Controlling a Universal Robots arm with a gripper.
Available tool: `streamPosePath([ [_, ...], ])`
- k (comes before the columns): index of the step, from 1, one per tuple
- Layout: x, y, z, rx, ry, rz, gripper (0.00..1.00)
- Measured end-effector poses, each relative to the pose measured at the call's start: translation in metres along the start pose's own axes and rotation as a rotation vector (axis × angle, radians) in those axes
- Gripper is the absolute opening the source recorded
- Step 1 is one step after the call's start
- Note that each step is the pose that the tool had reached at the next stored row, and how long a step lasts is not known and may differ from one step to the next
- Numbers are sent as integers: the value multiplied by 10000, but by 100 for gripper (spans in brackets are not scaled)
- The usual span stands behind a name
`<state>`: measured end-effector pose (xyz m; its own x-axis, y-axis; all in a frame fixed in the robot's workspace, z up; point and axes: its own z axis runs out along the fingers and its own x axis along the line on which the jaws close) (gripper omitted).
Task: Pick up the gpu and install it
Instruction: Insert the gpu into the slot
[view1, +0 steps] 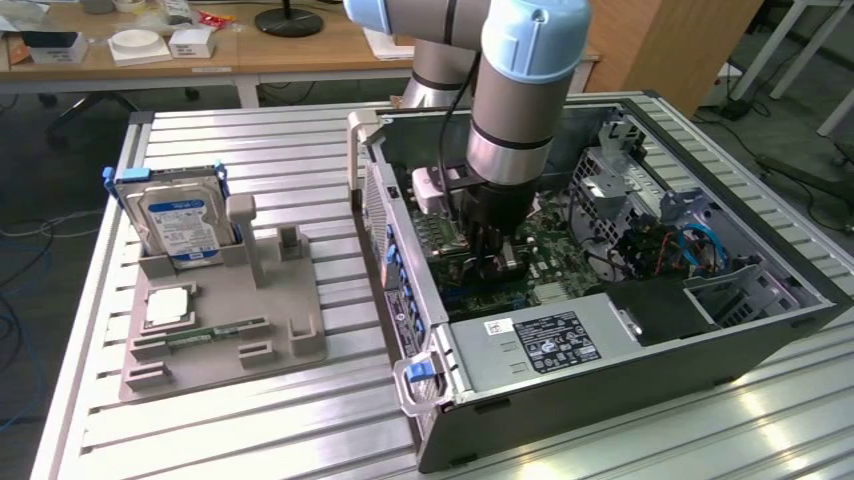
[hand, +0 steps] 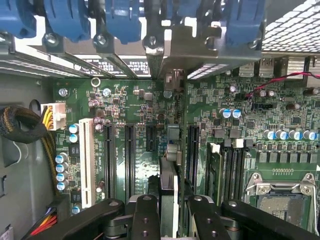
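Gripper (hand: 169, 210): partly closed, black fingers (hand: 145, 220) clamped on either face of the gpu (hand: 170, 165), which stands on edge between them. In the exterior view the gripper (view1: 489, 262) reaches down into the open computer case (view1: 747, 345), low over the motherboard (view1: 554, 255).

Gpu: held by the gripper, thin edge toward the wrist camera, running over the motherboard (hand: 135, 100) in line with the black expansion slots (hand: 129, 155). Its bracket end points at the case's rear wall, under the blue slot clips (hand: 122, 20). Whether it is seated in a slot cannot be told.

Motherboard: green, with a white slot (hand: 86, 162) beside the black ones, memory sticks (hand: 227, 170) and a metal CPU socket (hand: 282, 195) on the other side of the card.

Case: lying on its side, open upward, on a ribbed metal table (view1: 267, 420). A labelled power supply (view1: 547, 340) sits at the near end; blue cables (view1: 694, 245) lie toward the exterior view's right.

Grey tray (view1: 220, 320): on the table to the exterior view's left of the case, well apart from the gripper. A hard drive (view1: 180, 225) with a blue-white label stands upright in it; a green memory stick (view1: 207, 333) stands on its long edge near its front.

Arm (view1: 527, 90): comes down from above into the case.
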<state>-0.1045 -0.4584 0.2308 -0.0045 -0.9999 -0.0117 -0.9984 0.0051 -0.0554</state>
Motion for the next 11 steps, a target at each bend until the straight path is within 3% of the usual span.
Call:
streamPosePath([
  [11, 0, -26, -8, -20, 1, 0, 27],
])
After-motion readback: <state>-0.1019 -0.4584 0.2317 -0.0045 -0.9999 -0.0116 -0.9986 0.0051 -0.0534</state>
